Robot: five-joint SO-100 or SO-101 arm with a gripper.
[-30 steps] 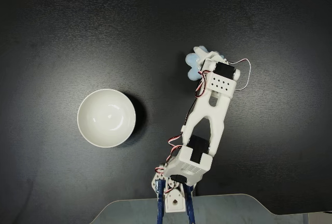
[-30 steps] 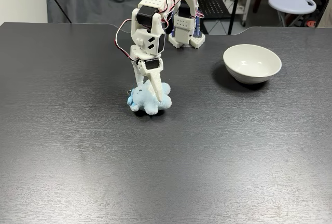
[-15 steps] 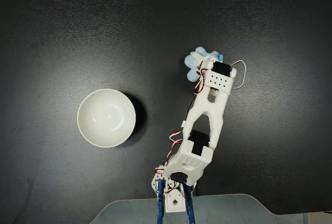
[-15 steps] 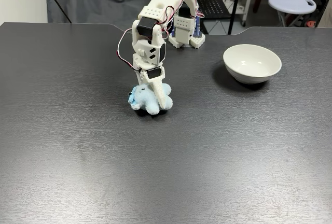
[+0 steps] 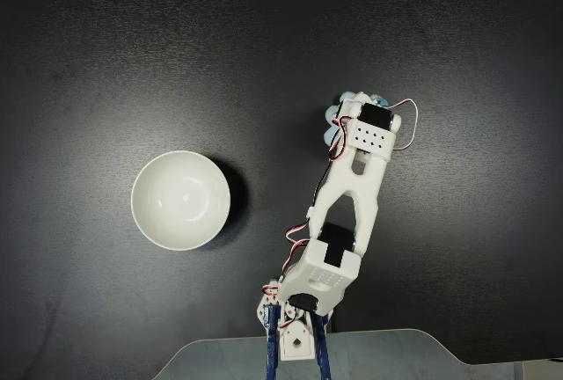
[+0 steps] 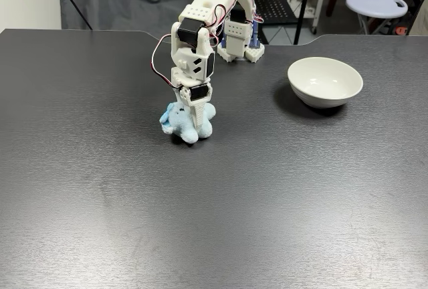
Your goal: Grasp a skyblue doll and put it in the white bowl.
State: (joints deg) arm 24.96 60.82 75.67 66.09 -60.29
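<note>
The dark table (image 6: 281, 195) is carrying everything, and the arm (image 5: 347, 204) is reaching out over it with its wrist turned downward, which looks like the posture for a top-down pinch on something soft. The white bowl (image 6: 325, 81) is sitting well apart from the gripper (image 6: 192, 123), off to the right in the angled fixed view and to the left in the top-down fixed view (image 5: 180, 200), mouth up and with nothing in it, so the drop-off side of the task is not yet done. The skyblue doll (image 6: 179, 121) is lying directly under the gripper, bunched around the fingertips, with one pale finger (image 6: 196, 112) pressing down across its front; its lumps are bulging out to either side, which suggests the fingers are squeezing the plush between them and are clamped on it rather than merely resting on top. From above, the wrist is covering most of the doll, leaving only a blue edge (image 5: 339, 116) peeking past it. The doll appears to be touching the table or barely off it; I cannot tell which.
</note>
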